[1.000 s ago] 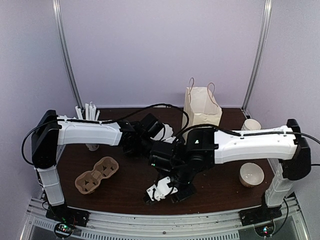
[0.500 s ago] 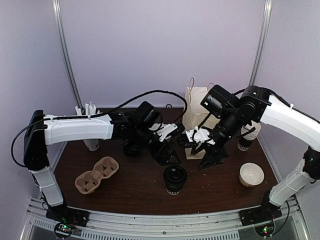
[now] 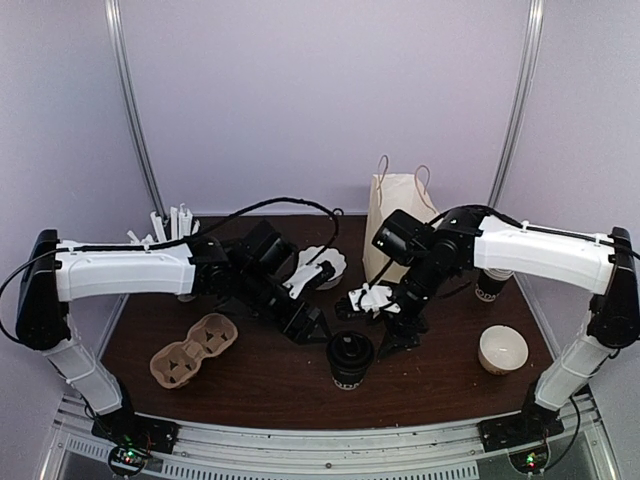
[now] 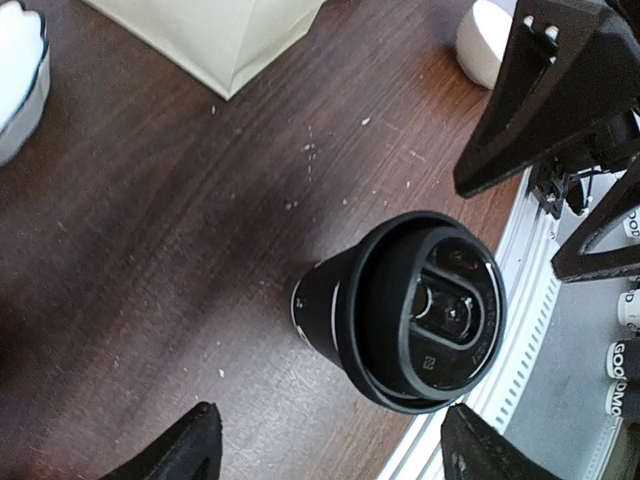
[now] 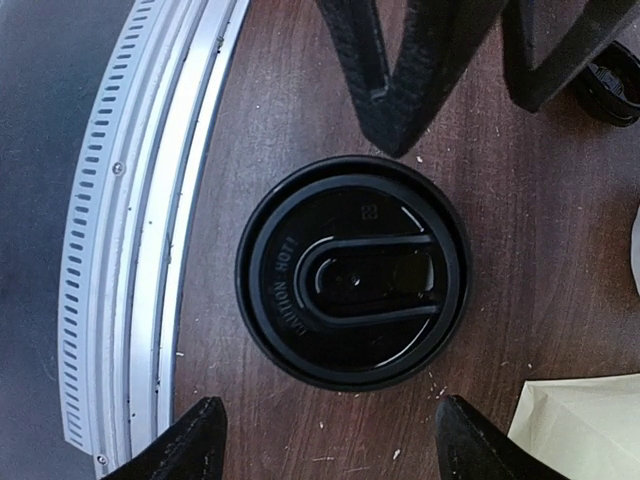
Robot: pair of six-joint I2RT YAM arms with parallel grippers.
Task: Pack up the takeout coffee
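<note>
- The left gripper point(image 3: 308, 325) has its jaws spread wide with nothing between them. It hangs low over the table point(image 3: 260, 385), just left of and behind the takeout coffee point(image 3: 350, 358).
- In the left wrist view, the two black fingertips point(image 4: 190, 445) frame bare wood. The cup's black lid point(image 4: 425, 310) sits ahead of them, untouched.
- The right gripper point(image 3: 398, 335) is also parted and holds nothing. It sits just right of and behind the same cup.
- The right wrist camera looks straight down on the lid point(image 5: 352, 270). That gripper's own tips point(image 5: 195, 435) stand wide at either side of the bottom edge, clear of the rim.
- The left gripper's dark fingers point(image 5: 400, 60) reach in from the top of that view, close to the lid but apart from it.
- The takeout coffee stands upright with its lid on, near the front of the table and close to the slotted metal rail point(image 5: 130, 250). It lies between the two grippers and is free of both.
- The paper bag point(image 3: 403, 225) stands upright behind the cup towards the rear, handles up. The right arm crosses in front of it.
- A white scalloped dish point(image 3: 328, 265) lies behind the left gripper.
- A pulp cup carrier point(image 3: 193, 350) rests at the front left.
- A white cup of straws point(image 3: 172, 222) stands at the back left.
- A white bowl point(image 3: 503, 348) sits at the front right.
- A stack of cups point(image 3: 490, 280), partly hidden by the right arm, stands behind the bowl.
</note>
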